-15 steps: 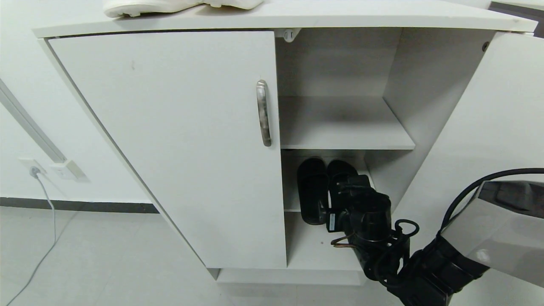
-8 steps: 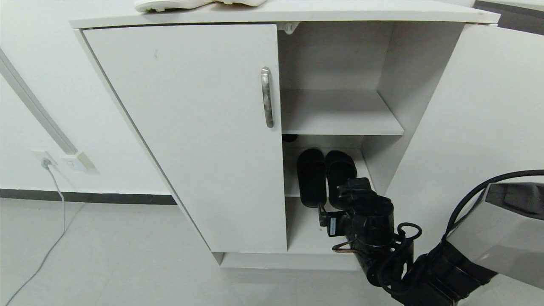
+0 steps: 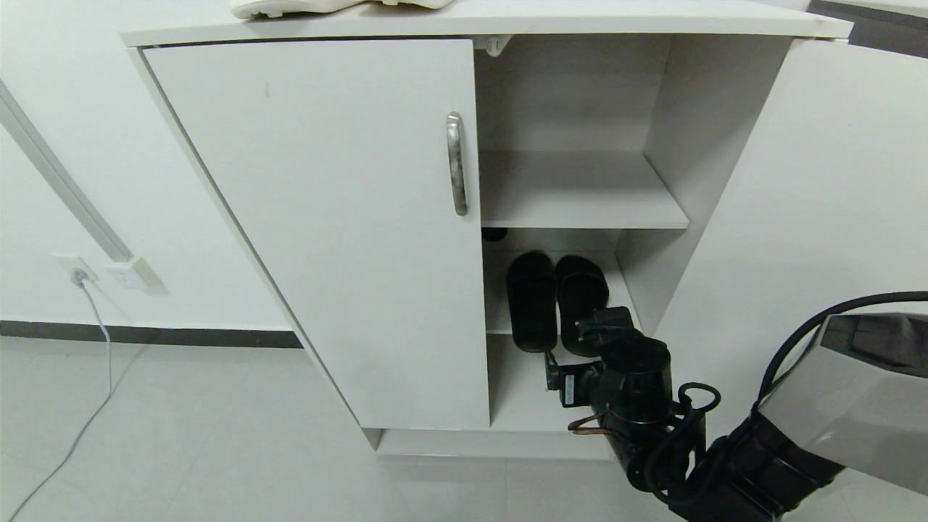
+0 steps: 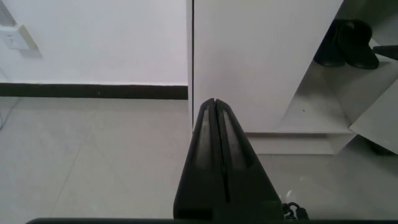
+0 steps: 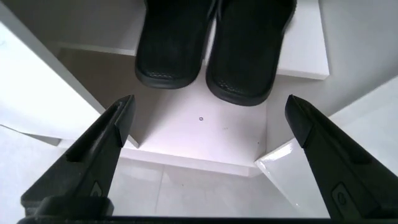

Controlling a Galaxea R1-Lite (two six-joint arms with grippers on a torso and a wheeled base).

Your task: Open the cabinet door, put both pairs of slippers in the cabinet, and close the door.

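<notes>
A pair of black slippers (image 3: 554,301) (image 5: 211,43) lies side by side on the cabinet's lower shelf (image 3: 496,319), heels slightly over its front edge. My right gripper (image 3: 603,325) (image 5: 208,118) hangs just in front of those heels, open and holding nothing. The cabinet's right door (image 3: 812,188) stands open, while the left door (image 3: 326,217) is closed. A pair of white slippers (image 3: 319,6) rests on the cabinet top. My left gripper (image 4: 214,106) is shut and empty, low over the floor before the closed door; the black slippers (image 4: 348,43) are off to its side.
The upper shelf (image 3: 580,192) and the cabinet's bottom board (image 3: 522,399) are bare. A metal handle (image 3: 455,163) sits on the closed door. A wall socket with a cable (image 3: 76,275) is at the left. Open tiled floor (image 3: 181,435) lies before the cabinet.
The head view has shifted. My right gripper has drawn back a little from the black slippers, which stay on the lower shelf.
</notes>
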